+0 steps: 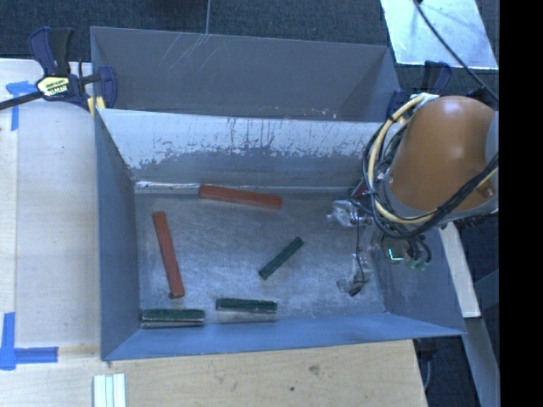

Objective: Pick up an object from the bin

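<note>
Your gripper (pixel 355 283) hangs low at the right side of the grey bin (pixel 119 253), over bare floor — whether its jaws are apart or together, you cannot tell. Nearest is a slanted dark green stick (pixel 281 258) (to its left, not touching); another green stick (pixel 246 306) lies along the near wall.

**Dark floor, pale work surface**

Far beyond the gripper (pixel 354 288) lies a dark grey speckled floor (pixel 280 2). A bright white rectangular sheet (pixel 441 25) rests on it, up and rightward from the gripper. A pale tan flat work surface (pixel 51 227) spreads well to the gripper's left.
</note>
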Robot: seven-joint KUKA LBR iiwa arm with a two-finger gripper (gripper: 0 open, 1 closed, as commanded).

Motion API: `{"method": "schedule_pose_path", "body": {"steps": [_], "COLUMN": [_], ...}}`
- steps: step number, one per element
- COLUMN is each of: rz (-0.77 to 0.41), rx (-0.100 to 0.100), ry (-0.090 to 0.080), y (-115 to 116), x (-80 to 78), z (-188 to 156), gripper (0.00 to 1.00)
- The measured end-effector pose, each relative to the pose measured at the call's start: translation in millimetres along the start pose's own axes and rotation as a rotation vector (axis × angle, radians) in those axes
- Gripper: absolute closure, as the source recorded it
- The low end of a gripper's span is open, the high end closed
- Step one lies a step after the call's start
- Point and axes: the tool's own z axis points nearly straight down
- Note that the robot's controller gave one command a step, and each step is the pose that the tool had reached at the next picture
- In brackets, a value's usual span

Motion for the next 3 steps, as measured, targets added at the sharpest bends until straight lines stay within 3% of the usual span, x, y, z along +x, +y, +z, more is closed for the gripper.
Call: {"method": "schedule_pose_path", "body": {"steps": [1,3], "rz": [-0.180,-0.538], "rx": [-0.001,0.002], "ry": [-0.003,-0.012], "y": [75.7,90.0], "x": [-51.1,-60.8], "z": [124.5,74.4], "gripper": [0.00,0.00]}}
